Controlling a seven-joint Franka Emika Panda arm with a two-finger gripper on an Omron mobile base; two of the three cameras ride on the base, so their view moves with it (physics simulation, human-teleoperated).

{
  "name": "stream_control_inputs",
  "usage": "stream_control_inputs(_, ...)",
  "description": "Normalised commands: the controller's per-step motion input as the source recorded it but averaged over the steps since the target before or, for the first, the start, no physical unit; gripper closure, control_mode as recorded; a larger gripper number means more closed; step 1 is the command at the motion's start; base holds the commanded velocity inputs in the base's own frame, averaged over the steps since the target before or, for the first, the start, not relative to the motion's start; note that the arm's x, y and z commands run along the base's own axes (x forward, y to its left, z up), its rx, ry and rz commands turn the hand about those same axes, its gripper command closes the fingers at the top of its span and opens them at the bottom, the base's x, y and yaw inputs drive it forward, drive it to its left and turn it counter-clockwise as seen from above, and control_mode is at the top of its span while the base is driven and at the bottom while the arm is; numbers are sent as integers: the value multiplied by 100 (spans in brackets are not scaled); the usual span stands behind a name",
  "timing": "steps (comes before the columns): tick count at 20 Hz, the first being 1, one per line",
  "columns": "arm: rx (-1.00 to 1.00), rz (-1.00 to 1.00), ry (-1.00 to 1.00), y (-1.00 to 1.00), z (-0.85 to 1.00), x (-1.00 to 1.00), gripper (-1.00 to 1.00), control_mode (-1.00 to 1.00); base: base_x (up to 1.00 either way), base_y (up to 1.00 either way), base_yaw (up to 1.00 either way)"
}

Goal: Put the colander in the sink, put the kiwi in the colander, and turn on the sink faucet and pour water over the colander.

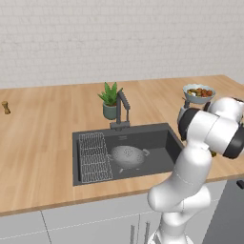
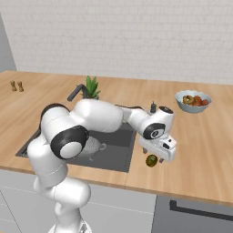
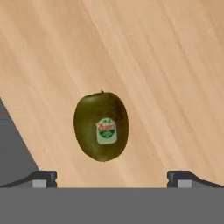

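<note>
The kiwi (image 3: pixel 101 126), olive-brown with a small pale sticker, lies on the wooden counter just right of the sink (image 1: pixel 157 138). My gripper (image 3: pixel 112 179) hangs directly over it, open, with one fingertip (image 3: pixel 43 178) on each side and nothing held. From the right base view the kiwi (image 2: pixel 151 160) sits under the hand (image 2: pixel 157 144), near the counter's front edge. The grey metal colander (image 1: pixel 127 156) stands upright in the dark sink basin, partly hidden by my arm in the right base view (image 2: pixel 93 146). The dark sink faucet (image 1: pixel 121 112) rises behind the basin with no water running.
A wire grid rack (image 1: pixel 94 157) lies in the sink's left part. A green potted plant (image 1: pixel 110 100) stands by the faucet. A pale bowl of fruit (image 2: pixel 193 101) sits at the back right. Small shakers (image 2: pixel 16 86) stand far left.
</note>
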Motion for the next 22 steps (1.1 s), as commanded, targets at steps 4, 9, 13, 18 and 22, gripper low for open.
stream_control_inputs(4, 0, 9, -8, 25, -17, 0, -100, -100, 0, 0, 0)
stream_control_inputs(9, 0, 5, -12, 5, -40, 2, -100, -100, 0, 0, 0)
stream_control_inputs(13, 0, 0, -10, -3, -40, 7, -100, -100, 0, 0, 0)
stream_control_inputs(18, 0, 0, -12, -1, -27, 11, -100, -100, 0, 0, 0)
stream_control_inputs(22, 0, 0, -13, -1, -23, 16, -100, -100, 0, 0, 0)
